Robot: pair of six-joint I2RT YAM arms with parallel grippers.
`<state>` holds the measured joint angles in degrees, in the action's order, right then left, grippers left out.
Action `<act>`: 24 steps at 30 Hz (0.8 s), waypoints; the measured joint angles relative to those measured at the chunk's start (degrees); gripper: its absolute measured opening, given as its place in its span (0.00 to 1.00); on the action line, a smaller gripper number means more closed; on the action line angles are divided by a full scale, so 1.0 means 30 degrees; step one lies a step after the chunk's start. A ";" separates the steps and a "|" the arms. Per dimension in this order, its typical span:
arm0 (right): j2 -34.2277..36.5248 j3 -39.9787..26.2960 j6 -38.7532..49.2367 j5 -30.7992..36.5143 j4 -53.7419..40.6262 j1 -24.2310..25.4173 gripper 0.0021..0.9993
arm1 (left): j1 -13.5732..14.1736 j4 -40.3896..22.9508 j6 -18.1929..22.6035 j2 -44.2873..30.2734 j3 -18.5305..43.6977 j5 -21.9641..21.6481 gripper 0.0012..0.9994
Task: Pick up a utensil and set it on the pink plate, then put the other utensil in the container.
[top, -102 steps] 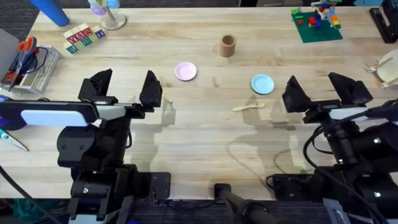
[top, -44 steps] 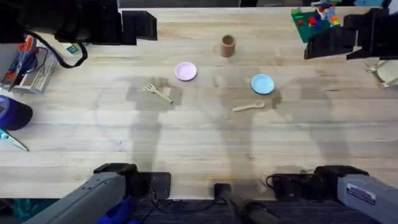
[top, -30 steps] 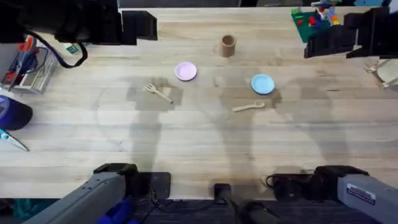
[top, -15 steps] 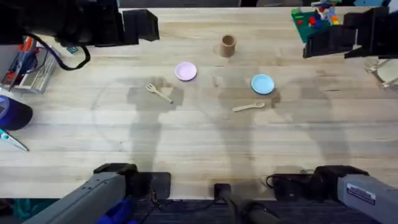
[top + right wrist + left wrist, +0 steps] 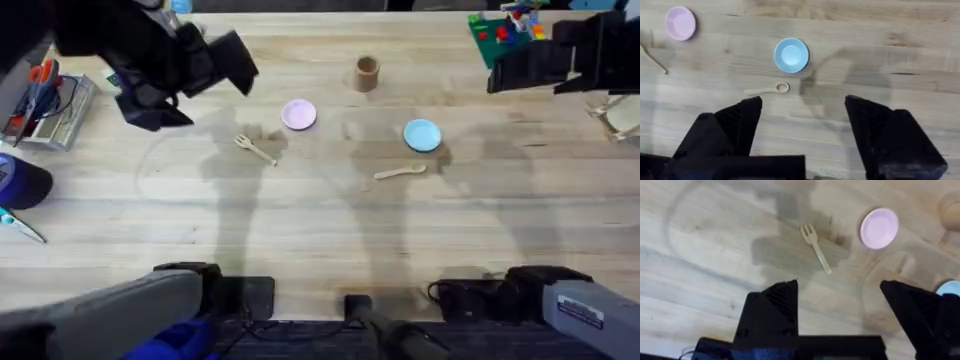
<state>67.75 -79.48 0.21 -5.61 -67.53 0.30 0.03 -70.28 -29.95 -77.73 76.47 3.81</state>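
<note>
The pale wooden fork [image 5: 255,149] lies flat on the table, just left of and nearer than the pink plate [image 5: 298,115]. The brown cup container [image 5: 367,72] stands farther back. The wooden spoon [image 5: 400,172] lies just in front of the light blue plate [image 5: 422,134]. My left gripper [image 5: 190,85] hovers high, open and empty, to the left of the fork. Its wrist view looks down on the fork [image 5: 816,247] and the pink plate [image 5: 879,228] beyond the left gripper [image 5: 839,286]. My right gripper [image 5: 560,55] hangs high at the far right; the right gripper [image 5: 804,102] is open.
A green brick baseplate [image 5: 510,38] with toy bricks sits at the back right. A metal bin with scissors [image 5: 40,95] stands at the left edge, with a dark blue object [image 5: 20,182] and another pair of scissors [image 5: 20,226] nearer. The bare tabletop [image 5: 330,240] spreads across the front.
My left arm has swung and turned over the last half second, its gripper coming nearer and lower toward the fork's side. The right arm and all objects stayed still.
</note>
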 joint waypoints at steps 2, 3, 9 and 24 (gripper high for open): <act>0.0000 0.0000 0.0000 0.0000 0.0000 0.0000 1.00 | 0.0000 -0.0432 -0.0184 -0.0723 0.0000 0.0269 0.99; 0.0000 0.0000 0.0000 0.0000 0.0000 0.0000 1.00 | 0.0000 -0.0587 -0.0288 -0.1113 0.0000 0.0320 0.99; 0.0000 0.0000 0.0000 0.0000 0.0000 0.0000 1.00 | 0.0196 -0.0088 -0.1823 -0.2310 -0.0492 -0.0006 0.99; 0.0000 0.0000 0.0000 0.0000 0.0000 0.0000 1.00 | 0.1545 0.4616 -0.4056 -0.2338 -0.4888 -0.1809 0.99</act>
<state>67.75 -79.48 0.21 -5.61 -67.53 0.30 4.67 -56.43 -42.12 -84.75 61.80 -1.61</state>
